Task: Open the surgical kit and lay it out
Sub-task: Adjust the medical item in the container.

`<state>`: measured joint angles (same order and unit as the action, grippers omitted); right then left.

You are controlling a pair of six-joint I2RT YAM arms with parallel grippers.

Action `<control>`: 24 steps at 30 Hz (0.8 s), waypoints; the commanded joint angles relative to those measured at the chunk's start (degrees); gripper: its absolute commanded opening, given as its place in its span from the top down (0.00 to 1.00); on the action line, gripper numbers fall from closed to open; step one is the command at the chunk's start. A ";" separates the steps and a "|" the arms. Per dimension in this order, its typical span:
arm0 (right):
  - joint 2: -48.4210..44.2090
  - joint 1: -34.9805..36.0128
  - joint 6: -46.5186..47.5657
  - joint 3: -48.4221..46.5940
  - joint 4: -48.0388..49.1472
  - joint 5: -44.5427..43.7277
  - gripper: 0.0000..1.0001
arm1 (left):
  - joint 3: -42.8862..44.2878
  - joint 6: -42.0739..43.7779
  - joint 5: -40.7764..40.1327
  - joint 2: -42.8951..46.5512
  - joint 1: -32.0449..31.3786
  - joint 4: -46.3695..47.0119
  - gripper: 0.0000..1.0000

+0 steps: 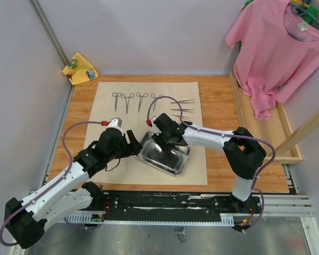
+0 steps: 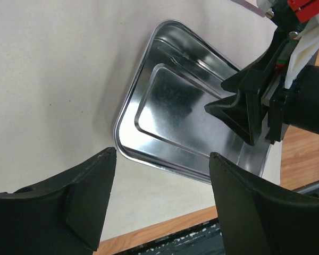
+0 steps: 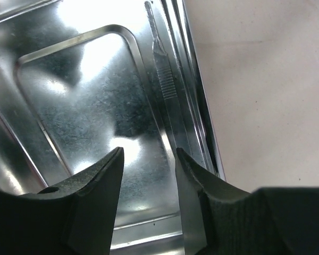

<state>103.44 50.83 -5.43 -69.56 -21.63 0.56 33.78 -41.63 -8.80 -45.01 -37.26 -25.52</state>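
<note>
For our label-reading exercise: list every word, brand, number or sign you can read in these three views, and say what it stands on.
No text can be read in any view.
White neck label of the pink T-shirt: too small to read.
Yellow cloth: small print, too blurred to read.
Steel tray and the slim instrument in it: no lettering shows.

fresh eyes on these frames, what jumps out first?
The shiny steel tray sits mid-cloth with the right hand open inside it, over a slim steel instrument lying along one wall; the left hand hangs open beside the tray's left rim. Four forceps are lined up along the beige cloth's far edge, and a pink T-shirt hangs at far right.
</note>
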 commanded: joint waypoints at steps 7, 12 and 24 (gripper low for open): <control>0.18 -0.44 -5.53 3.86 5.16 -5.60 0.52 | -1.33 1.73 -6.60 -6.38 -0.27 7.53 0.26; 0.26 -1.09 -8.51 4.88 6.65 -4.99 0.53 | -1.77 2.81 -8.48 -9.60 -0.28 10.33 0.32; -0.68 -3.76 -11.33 6.77 8.18 -3.79 0.53 | -2.37 5.84 -9.13 -17.90 -0.27 16.47 0.37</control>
<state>103.44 48.31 -15.33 -63.90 -13.82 -2.59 32.21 -37.52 -16.34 -61.19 -37.28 -13.15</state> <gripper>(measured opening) 0.465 0.628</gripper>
